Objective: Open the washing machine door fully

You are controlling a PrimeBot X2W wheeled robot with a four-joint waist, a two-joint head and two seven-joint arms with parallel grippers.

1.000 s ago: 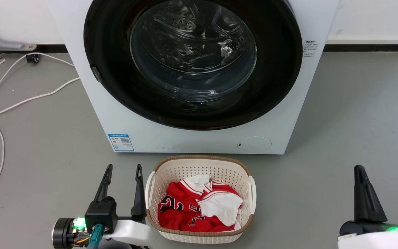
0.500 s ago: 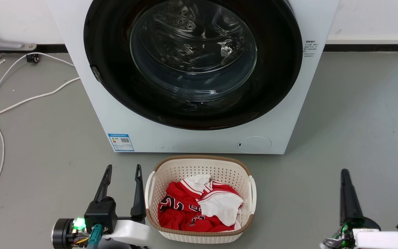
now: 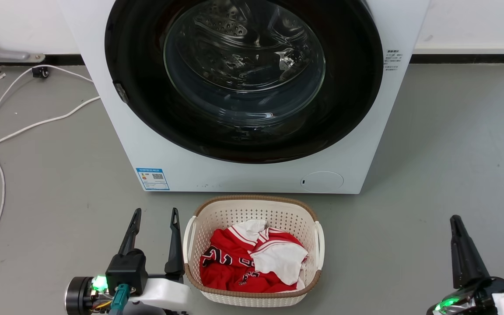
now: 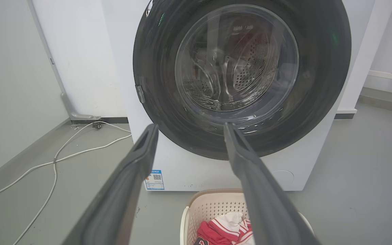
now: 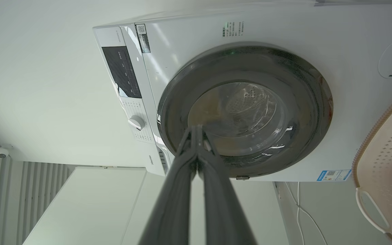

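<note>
My right pincer (image 3: 454, 220) has swung left and back again within the last second, rolling at the wrist as it went. It now sits low at the near right, and the right wrist view shows its two fingers pressed together with nothing between them. The head view has also slid a trifle, which is my head moving and not the things. My left pincer (image 3: 155, 215) has not stirred. It waits at the near left, fingers spread wide and empty, just beside the laundry basket (image 3: 252, 199).

The washing machine door (image 3: 243, 74) is as it was: shut and flush on the front of the washing machine (image 3: 234, 177) at the far middle, well apart from both pincers. So I judge I am at the very start, only readying my arms, with the door untouched. A small grey tab (image 3: 121, 93) sits on the door's left rim, and I take that for the catch side. The next move calls for bringing a pincer up and forward to that rim, clear of the basket. Then I would hook behind the edge and swing the door wide to the right.
</note>
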